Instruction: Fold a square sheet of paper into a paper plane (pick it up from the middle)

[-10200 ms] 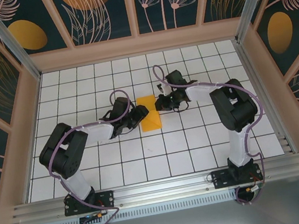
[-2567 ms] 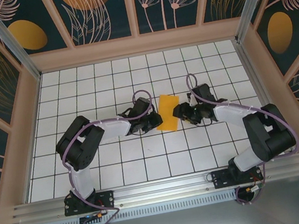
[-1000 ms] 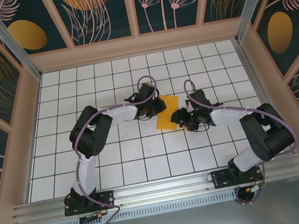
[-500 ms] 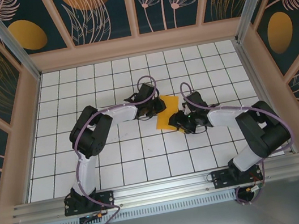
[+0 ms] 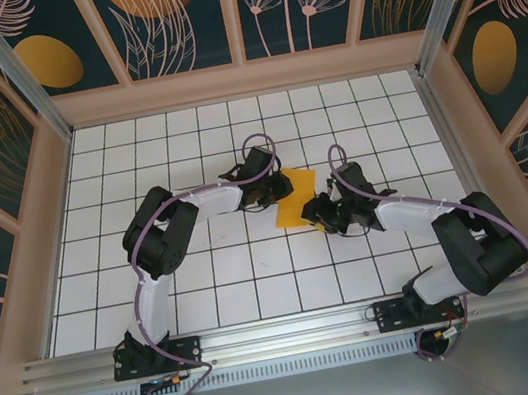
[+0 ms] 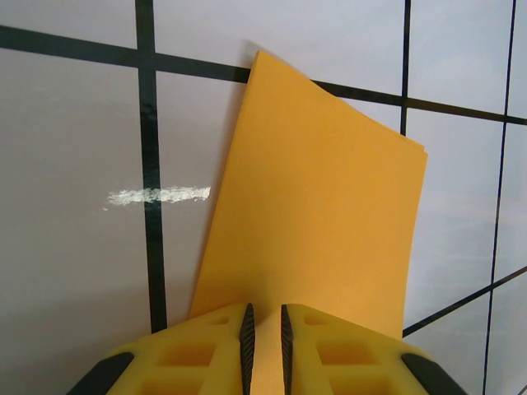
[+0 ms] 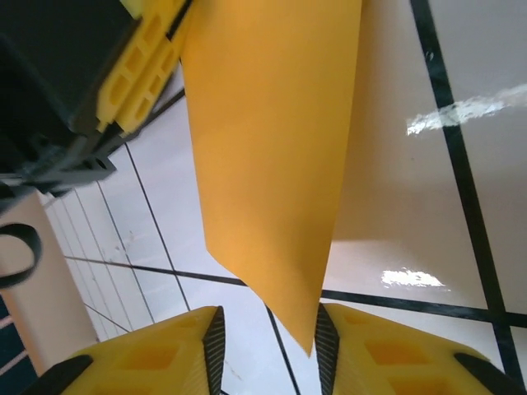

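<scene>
A: Right gripper (image 5: 312, 218) has slid in, jaws narrowing around a corner of the sheet of paper (image 5: 295, 199), not clamped yet.
B: Left gripper (image 6: 263, 329) is part open over the sheet, mid-table. Creasing probably next.

Tabletop (image 5: 210, 298) is gridded with black lines and enclosed by dark floral wall panels (image 5: 178, 19); aluminium rail (image 5: 287, 334) mounted at near edge.

A robot test cell: a white grid-lined table (image 5: 137, 168) boxed in by leaf-painted panels (image 5: 176, 25), with robot arms (image 5: 155, 244) bolted to a metal rail (image 5: 287, 334) at the table's near edge.
</scene>
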Motion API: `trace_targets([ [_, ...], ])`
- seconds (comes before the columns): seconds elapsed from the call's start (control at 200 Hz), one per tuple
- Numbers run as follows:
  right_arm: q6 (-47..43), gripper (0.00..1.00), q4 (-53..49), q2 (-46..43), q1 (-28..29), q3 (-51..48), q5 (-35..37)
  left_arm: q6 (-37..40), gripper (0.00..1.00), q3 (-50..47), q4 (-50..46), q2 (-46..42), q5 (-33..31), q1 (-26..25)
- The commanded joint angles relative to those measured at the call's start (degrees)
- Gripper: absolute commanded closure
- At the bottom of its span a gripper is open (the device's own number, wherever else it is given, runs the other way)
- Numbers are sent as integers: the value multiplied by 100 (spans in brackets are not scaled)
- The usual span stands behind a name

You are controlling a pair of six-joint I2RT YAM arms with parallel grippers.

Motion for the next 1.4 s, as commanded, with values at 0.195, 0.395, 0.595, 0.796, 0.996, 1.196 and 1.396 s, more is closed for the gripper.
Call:
trace_targets([
  [0.195,115,95,196,46,-104,-62,79,-90,81,-122,-173,-66,53,63],
  [0.395,-161,100,-178,147,-140,92,118,13,78,-68,112,-480,268,70],
  [0.595,-724,100,-956,54,-166,264,-51,50,76,217,234,-279,418,69],
  [0.796,-821,100,-1180,-143,-224,248,-156,91,80,475,-101,124,315,66],
  [0.996,-749,100,-934,-65,-261,434,-182,216,83,494,-409,242,106,70],
  [1.196,-749,100,-615,227,-263,738,-209,283,84,460,-547,332,10,69],
  [1.396,-890,100,-358,710,-258,1169,-168,314,85,472,-583,365,31,65],
])
